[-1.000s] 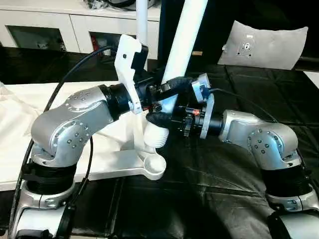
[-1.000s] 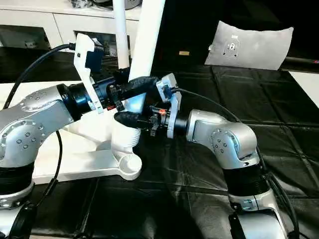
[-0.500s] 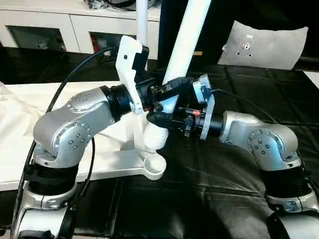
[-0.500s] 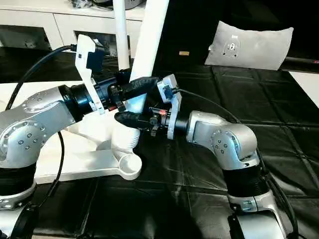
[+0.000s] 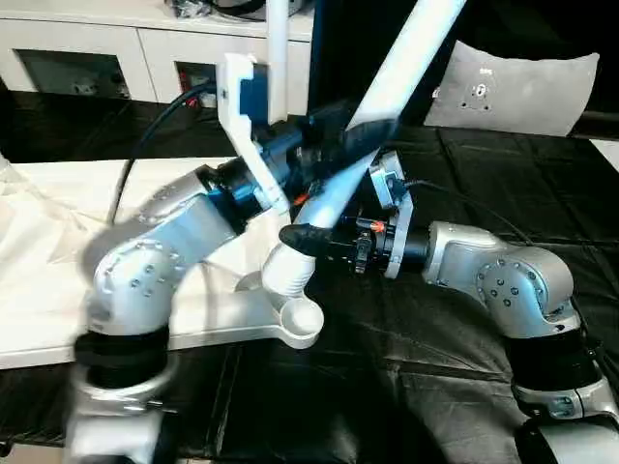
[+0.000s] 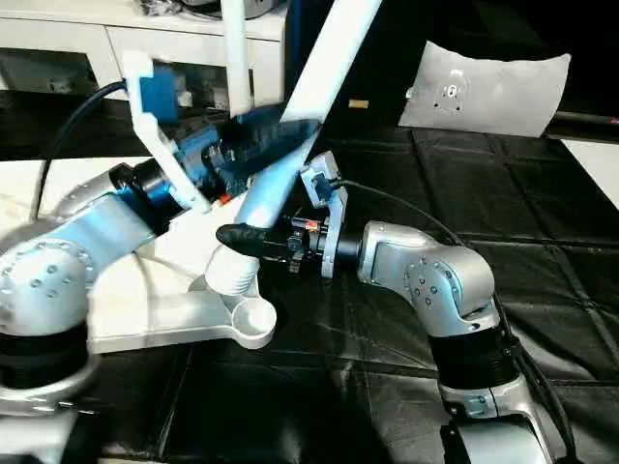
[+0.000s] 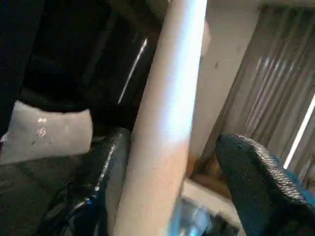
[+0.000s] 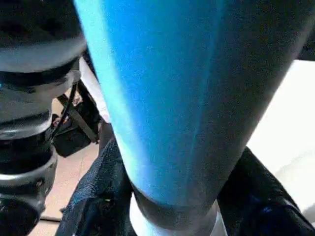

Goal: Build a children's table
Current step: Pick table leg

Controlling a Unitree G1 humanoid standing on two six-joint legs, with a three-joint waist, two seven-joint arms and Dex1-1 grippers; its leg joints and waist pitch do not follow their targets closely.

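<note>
Item: long white tapered tubular plastic leg (image 5: 387,87), part of the children's table.
Long axis: steeply tilted, thick threaded end low at the corner socket, thin end rising up and away toward the robot's right, past the top edge of the head views.
Location: threaded foot (image 5: 285,274) sits at the near corner of the white square plastic table top (image 5: 203,319), which lies underside-up on the black mat-covered workbench (image 6: 387,387). Just beside the foot, an open round corner socket (image 5: 302,319).
Second leg: slim white tubular leg (image 5: 277,58), upright, standing farther back on the same top.
Left gripper (image 7: 172,177): high on the tilted leg, black fingers (image 7: 256,182) spread to either side of the tube; in the left wrist view one finger lies close along the tube, the other stands apart with a gap showing. No clamp visible.
Right gripper (image 8: 172,196): low on the same leg, just above the threaded end, its two black fingers (image 8: 93,196) pressed against both sides, clamped on it.
Right forearm: silver, reaching in level from the robot's right.
Background: grey cushion (image 5: 522,87) at the far end of the workbench; white cabinet (image 5: 106,48) behind.
</note>
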